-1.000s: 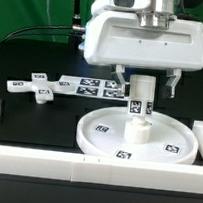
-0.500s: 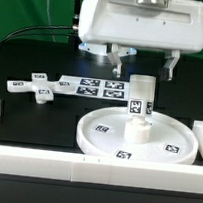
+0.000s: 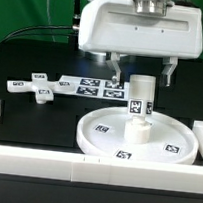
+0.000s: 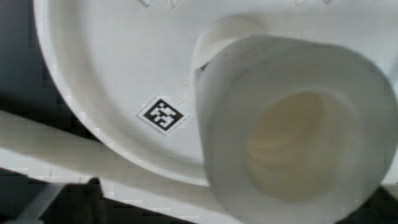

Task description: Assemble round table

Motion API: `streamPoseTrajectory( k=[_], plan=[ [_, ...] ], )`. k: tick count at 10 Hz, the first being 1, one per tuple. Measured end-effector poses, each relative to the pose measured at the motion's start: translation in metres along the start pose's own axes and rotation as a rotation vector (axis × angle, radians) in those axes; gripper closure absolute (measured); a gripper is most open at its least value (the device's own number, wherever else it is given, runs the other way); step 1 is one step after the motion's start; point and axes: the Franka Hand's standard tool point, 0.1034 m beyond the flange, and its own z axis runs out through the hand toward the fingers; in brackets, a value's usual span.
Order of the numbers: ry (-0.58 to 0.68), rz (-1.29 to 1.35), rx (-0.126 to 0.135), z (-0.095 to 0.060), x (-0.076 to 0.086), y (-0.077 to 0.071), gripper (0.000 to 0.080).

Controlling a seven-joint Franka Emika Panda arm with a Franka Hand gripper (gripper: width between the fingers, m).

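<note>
Now, you can see that the assembly is about half done. The round disc (image 3: 94,141) lies flat on the black desk (image 3: 38,118), inside the white border rails (image 3: 43,165), and the short cylinder leg (image 3: 139,105) stands upright at its centre. In the wrist view you look down on the hollow top of this leg (image 4: 294,125), with the disc (image 4: 107,60) around it. Whether the leg is fully tightened into the disc, the pictures do not show. The jaws are spread apart and hold nothing. They hang near the top of the leg, one on each side, without touching it. The cross-shaped piece (image 3: 36,86) lies flat on the desk, well apart from the disc, towards the exterior view's left and just beside the marker board (image 3: 99,87). In my judgement the first joint is made or nearly made, and what is left for you is to fetch the cross-shaped piece and fix it on the free end of the leg.
</note>
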Motion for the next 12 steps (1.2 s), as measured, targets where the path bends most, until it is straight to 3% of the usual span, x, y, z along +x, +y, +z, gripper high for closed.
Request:
streamPoseTrajectory(
  k=[1,5,7,9,12],
  plan=[
    [-0.078,0.009,0.036,0.001,-0.002,-0.008,0.015],
    [-0.284,0.018,0.119,0.0,0.001,-0.023,0.015],
    [-0.274,-0.009,0.121,0.002,0.002,-0.021,0.015],
    [-0.261,-0.09,0.126,0.006,-0.007,-0.008,0.015],
    [-0.257,-0.107,0.127,0.008,-0.016,-0.004,0.015]
  ],
)
